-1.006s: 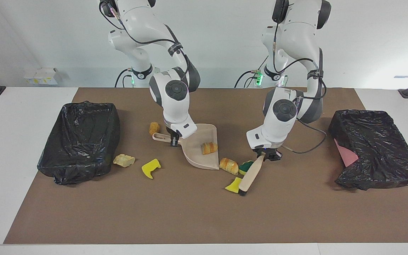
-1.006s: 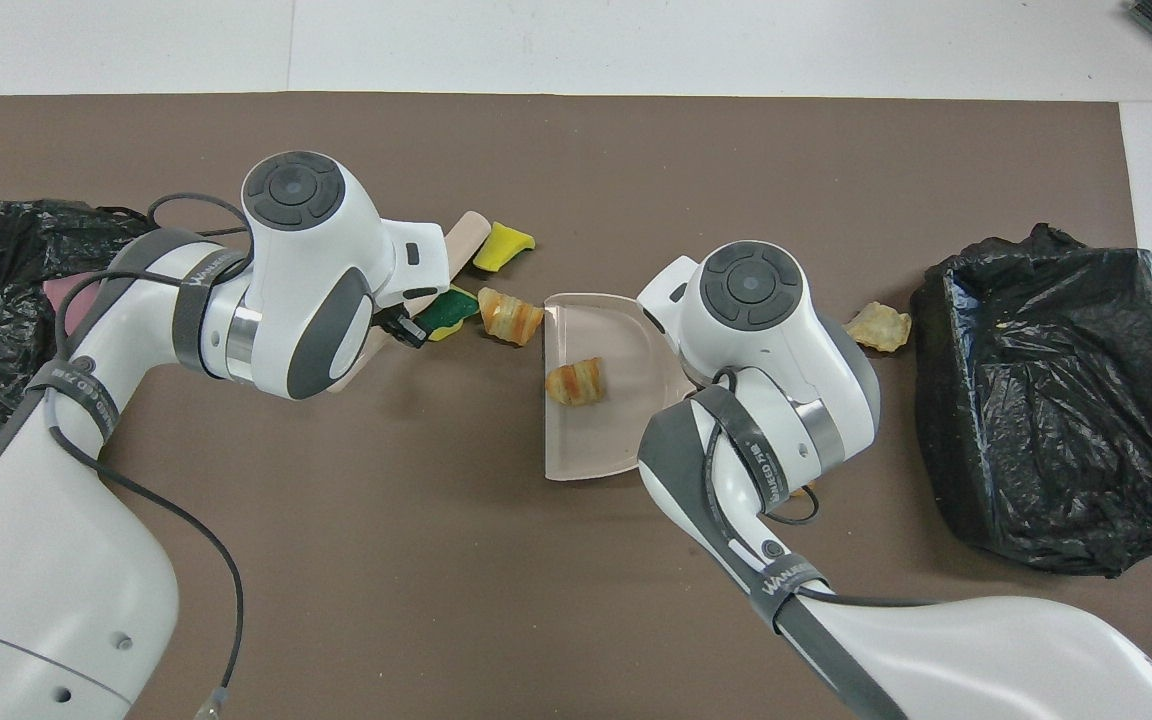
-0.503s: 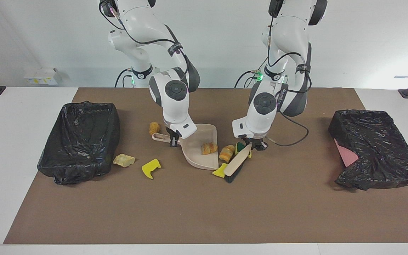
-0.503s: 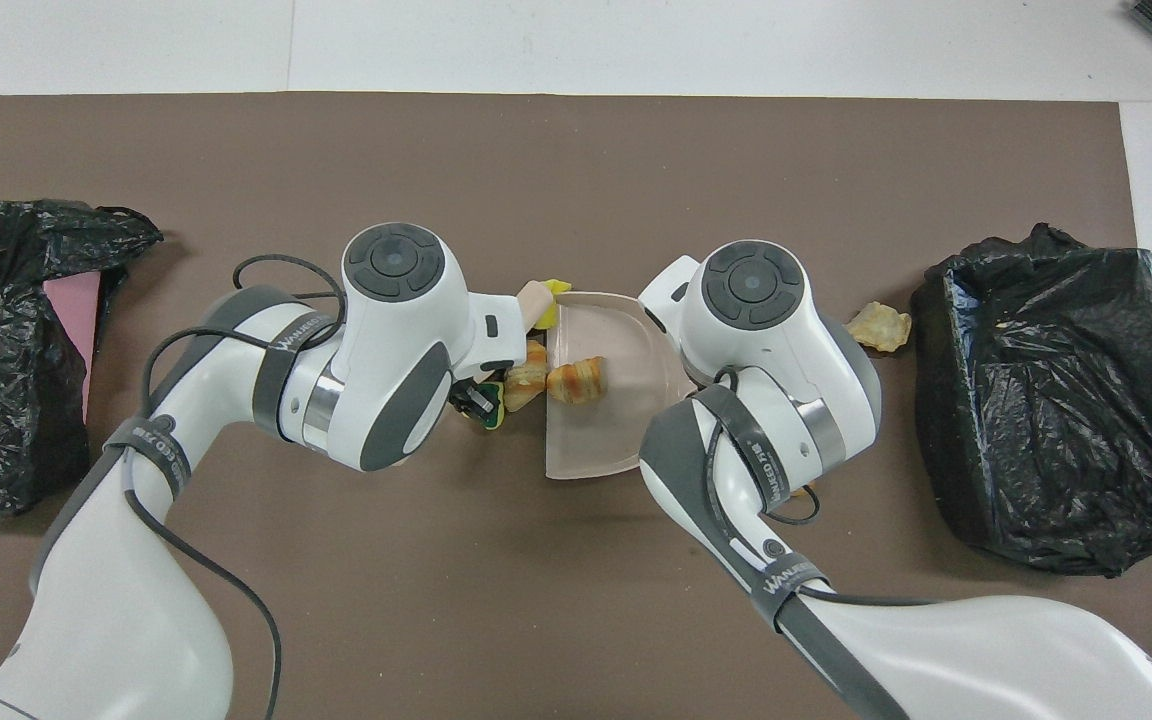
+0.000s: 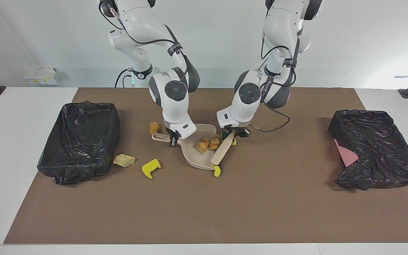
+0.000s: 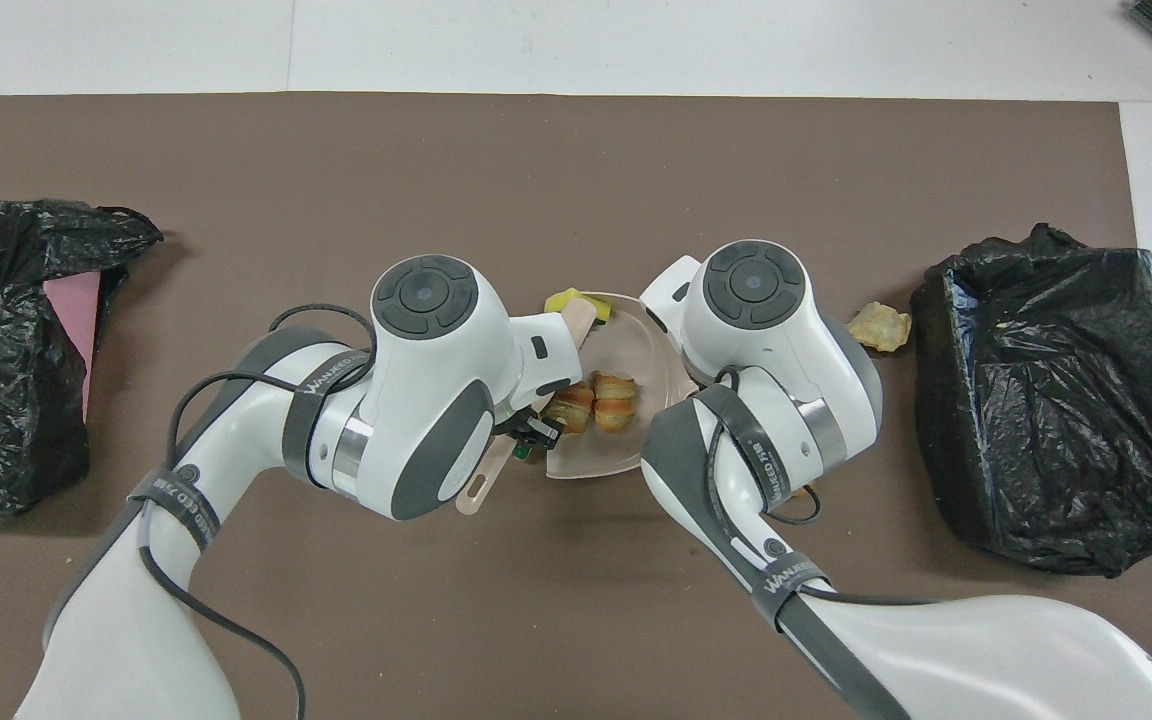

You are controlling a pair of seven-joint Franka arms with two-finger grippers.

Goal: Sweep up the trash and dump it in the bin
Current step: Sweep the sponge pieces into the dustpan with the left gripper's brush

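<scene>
On the worktop nearest the robots, an orange-tan lump (image 5: pixel 154 127) lies just beside the dustpan (image 5: pixel 193 156) handle, which the right claw (image 5: pixel 173 140) grips. The left claw (image 5: pixel 235 134) is clamped on the brush (image 5: pixel 222 150), set along the pan's open edge; two bread-like lumps (image 5: pixel 207 144) sit in the pan. Farther out lie a yellow scrap (image 5: pixel 217 171) at the brush tip, a yellow foam piece (image 5: pixel 150 168) and a pale chunk (image 5: pixel 123 160) beside one black-lined bin (image 5: pixel 80 140); the other bin (image 5: pixel 377 148) stands at the left arm's end.
</scene>
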